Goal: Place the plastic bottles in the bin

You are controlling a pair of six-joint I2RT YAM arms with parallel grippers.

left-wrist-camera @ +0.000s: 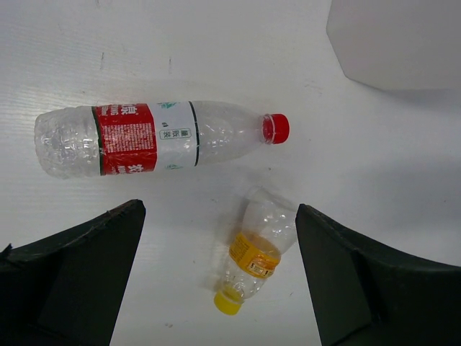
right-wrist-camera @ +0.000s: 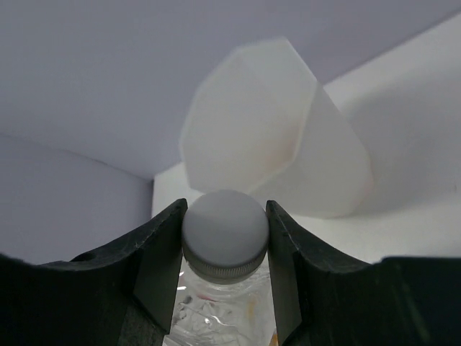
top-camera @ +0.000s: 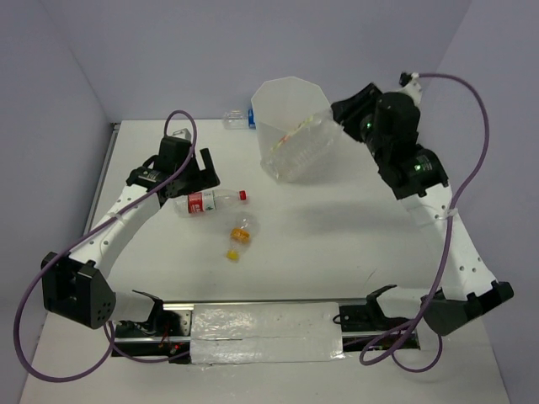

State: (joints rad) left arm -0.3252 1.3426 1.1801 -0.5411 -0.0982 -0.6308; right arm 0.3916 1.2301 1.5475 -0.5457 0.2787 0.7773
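Note:
The bin (top-camera: 286, 105) stands at the back centre, and it also shows in the right wrist view (right-wrist-camera: 252, 137). My right gripper (top-camera: 335, 126) is shut on the grey cap (right-wrist-camera: 225, 234) of the wide clear bottle (top-camera: 296, 151) and holds it tilted in the air against the bin's near right side. My left gripper (top-camera: 189, 172) is open and empty above the table. The red-label bottle (left-wrist-camera: 144, 137) lies just beyond its fingers. The yellow-cap bottle (left-wrist-camera: 258, 252) lies between them. A blue-label bottle (top-camera: 238, 118) lies behind the bin's left side. The orange bottle is the yellow-cap one.
Grey walls close the back and left of the white table (top-camera: 337, 236). A taped metal rail (top-camera: 269, 324) runs along the near edge between the arm bases. Purple cables (top-camera: 472, 109) loop from both arms.

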